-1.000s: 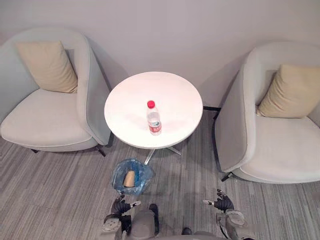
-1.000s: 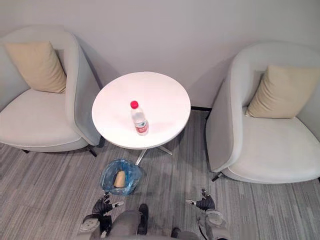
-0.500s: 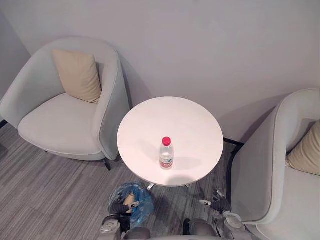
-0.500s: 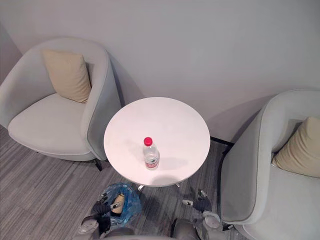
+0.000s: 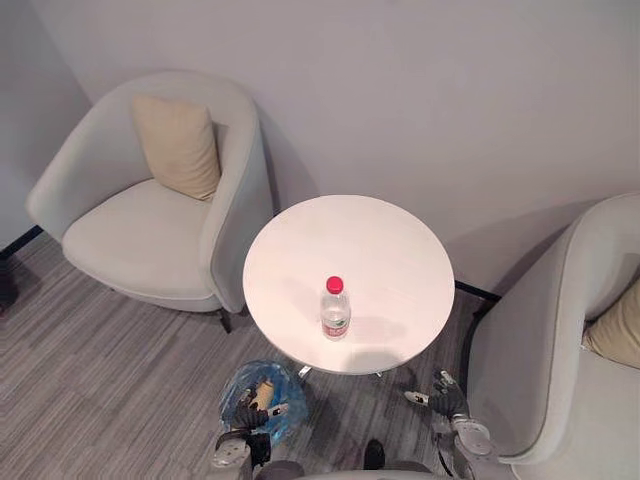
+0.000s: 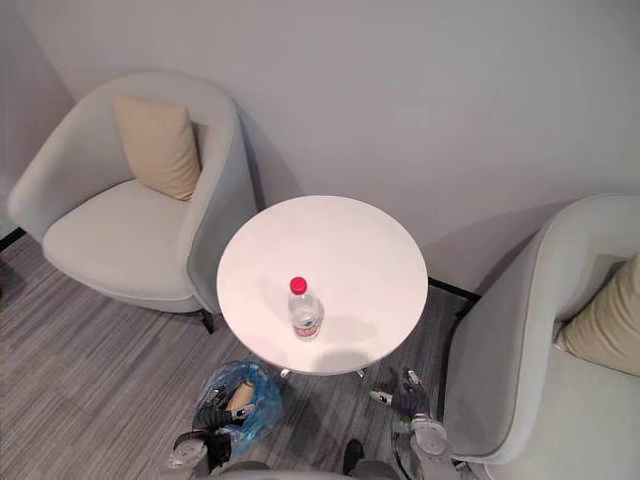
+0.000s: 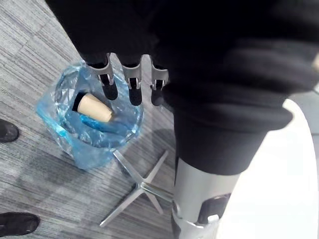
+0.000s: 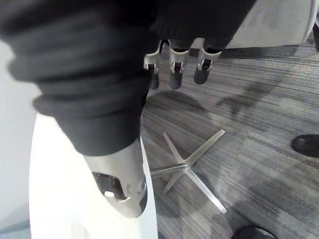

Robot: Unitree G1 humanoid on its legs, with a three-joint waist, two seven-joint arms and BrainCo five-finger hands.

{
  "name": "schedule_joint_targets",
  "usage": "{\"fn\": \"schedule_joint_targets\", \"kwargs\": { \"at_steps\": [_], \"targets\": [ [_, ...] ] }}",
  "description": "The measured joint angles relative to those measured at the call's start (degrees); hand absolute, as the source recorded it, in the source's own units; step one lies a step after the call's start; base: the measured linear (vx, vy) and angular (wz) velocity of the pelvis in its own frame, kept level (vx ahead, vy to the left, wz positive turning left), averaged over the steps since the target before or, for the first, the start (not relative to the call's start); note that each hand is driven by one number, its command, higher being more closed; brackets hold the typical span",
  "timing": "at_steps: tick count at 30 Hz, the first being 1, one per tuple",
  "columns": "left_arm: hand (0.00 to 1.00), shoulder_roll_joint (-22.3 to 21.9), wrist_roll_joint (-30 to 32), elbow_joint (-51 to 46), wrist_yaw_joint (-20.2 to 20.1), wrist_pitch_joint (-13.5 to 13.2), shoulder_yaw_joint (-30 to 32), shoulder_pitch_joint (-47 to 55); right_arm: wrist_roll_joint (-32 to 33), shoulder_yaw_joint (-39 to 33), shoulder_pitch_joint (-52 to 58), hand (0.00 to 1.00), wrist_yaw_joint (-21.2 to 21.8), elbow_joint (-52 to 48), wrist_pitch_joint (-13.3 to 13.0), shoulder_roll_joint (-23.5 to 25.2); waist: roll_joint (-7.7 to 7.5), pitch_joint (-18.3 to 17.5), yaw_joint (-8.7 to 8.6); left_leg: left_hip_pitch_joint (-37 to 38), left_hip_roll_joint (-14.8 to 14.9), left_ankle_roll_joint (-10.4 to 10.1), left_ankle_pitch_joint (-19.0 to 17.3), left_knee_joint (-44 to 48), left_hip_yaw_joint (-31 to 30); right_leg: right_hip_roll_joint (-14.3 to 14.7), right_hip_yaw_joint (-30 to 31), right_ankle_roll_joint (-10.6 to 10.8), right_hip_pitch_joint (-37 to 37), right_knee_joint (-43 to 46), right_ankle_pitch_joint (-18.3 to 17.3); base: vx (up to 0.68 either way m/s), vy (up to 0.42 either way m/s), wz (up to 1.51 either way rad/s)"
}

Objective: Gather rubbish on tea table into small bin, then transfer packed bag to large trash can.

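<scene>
A clear water bottle (image 5: 335, 310) with a red cap stands upright near the front of the round white tea table (image 5: 370, 240). On the floor just left of the table's foot sits the small bin lined with a blue bag (image 5: 243, 388); a paper cup (image 7: 94, 107) lies inside. My left hand (image 5: 252, 414) hangs open right above the bin's near rim, its fingers (image 7: 130, 85) relaxed and empty. My right hand (image 5: 447, 400) hangs open low by the table's front right edge, its fingers (image 8: 173, 69) holding nothing.
A grey armchair (image 5: 150, 230) with a beige cushion stands left of the table, and a second armchair (image 5: 545, 340) close on the right. The table's metal star foot (image 7: 142, 191) spreads over the grey carpet beside the bin. A wall runs behind.
The whole picture has shifted, so the camera has moved nearer the table and turned left. Bottle, table and bin stay put; both hands still hang low and empty.
</scene>
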Motion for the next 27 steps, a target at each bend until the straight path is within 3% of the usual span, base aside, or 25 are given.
{"fn": "schedule_joint_targets", "kwargs": {
  "at_steps": [8, 27],
  "targets": [
    [0.0, 2.3, 0.03, 0.07, -0.03, -0.01, -2.76, 1.14, -1.85, 2.62, 1.53, 0.0, 0.26, -11.78, -1.77, -2.22, -0.85, -0.22, -0.13, -0.49, -1.08, -0.8, 0.75, -0.31, -1.4, -0.89, -0.33, 0.11, 2.71, -6.34, 4.39, -0.12, 0.019, 0.03],
    [0.0, 4.46, 0.09, 0.32, -1.27, -0.36, -4.24, 1.6, -2.98, 11.48, -4.05, 0.0, 3.74, -14.29, -3.84, -9.19, -1.26, -0.08, -0.17, -1.13, -1.86, -1.06, 0.97, -0.27, -5.93, -0.92, -2.64, 0.33, 4.07, -8.09, 4.81, -0.01, 0.029, 0.08]
  ]
}}
